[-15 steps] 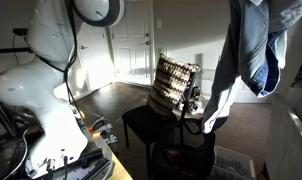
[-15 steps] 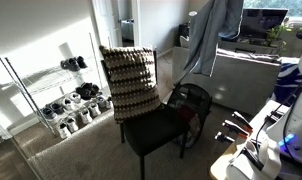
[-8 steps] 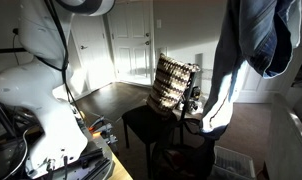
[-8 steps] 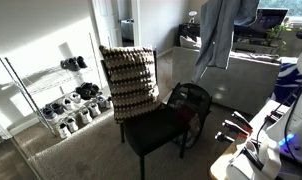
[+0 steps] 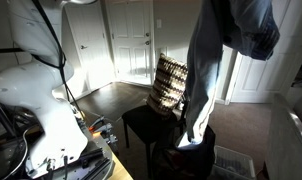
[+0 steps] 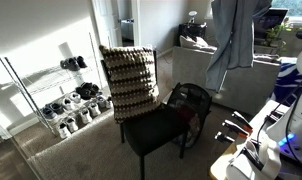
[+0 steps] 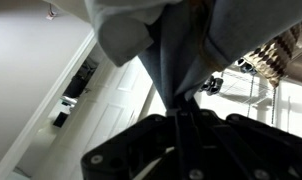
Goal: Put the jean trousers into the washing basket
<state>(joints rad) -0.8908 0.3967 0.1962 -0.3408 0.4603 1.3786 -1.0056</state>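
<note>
The jean trousers (image 5: 206, 70) hang limp from high up, blue with a pale lower end, in both exterior views (image 6: 231, 40). Their lower end dangles over the black chair and the dark basket area. The washing basket (image 6: 191, 104) is a black soft hamper with a thin rim, standing on the floor beside the chair. My gripper (image 7: 181, 108) shows only in the wrist view, its dark fingers shut on a bunched fold of denim (image 7: 176, 60). In the exterior views the gripper is above the top edge.
A black chair (image 6: 156, 130) carries a brown-and-cream woven cushion (image 6: 131, 80), also seen in an exterior view (image 5: 173, 85). A wire shoe rack (image 6: 61, 98) stands by the wall. The white robot base (image 5: 41, 100) and white doors (image 5: 131, 40) are close by.
The hanging jeans have swung sideways with the gripper, leftward in one exterior view and rightward in the other. The grip has not changed.
</note>
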